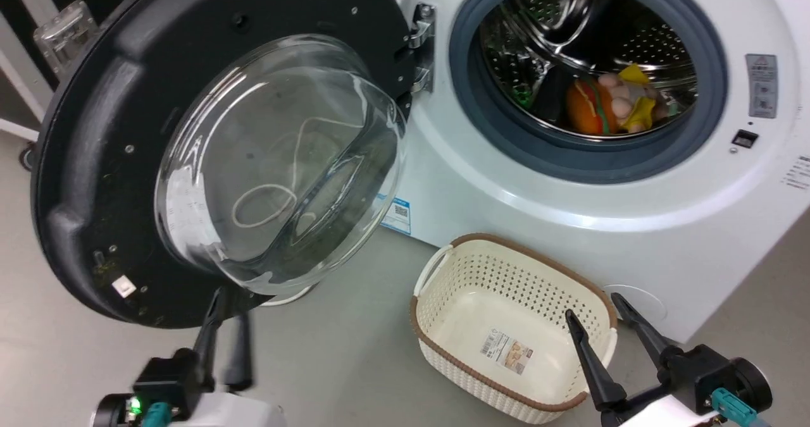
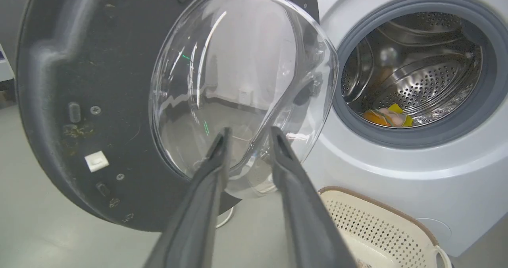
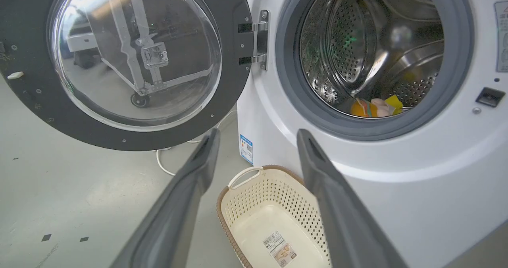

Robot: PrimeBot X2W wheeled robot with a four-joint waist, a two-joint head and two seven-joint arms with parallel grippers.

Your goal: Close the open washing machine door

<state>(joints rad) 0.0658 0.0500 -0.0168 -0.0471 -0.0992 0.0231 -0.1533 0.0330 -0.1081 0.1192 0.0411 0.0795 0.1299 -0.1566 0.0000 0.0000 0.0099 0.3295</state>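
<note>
The round black-rimmed glass door hangs open over grey floor. The left gripper, narrow and empty, sits at its 6 o'clock edge.

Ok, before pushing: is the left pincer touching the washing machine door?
Cannot tell. Head and left wrist views show the left pincer overlapping the washing machine door, no plain contact or gap.

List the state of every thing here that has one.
washing machine door: open, swung wide on its hinge.
washing machine: drum exposed, colourful toys lying inside.
basket: upright, empty apart from a label.
left tool: open, holding nothing, tips near the door's lower edge.
right tool: open, holding nothing.
</note>
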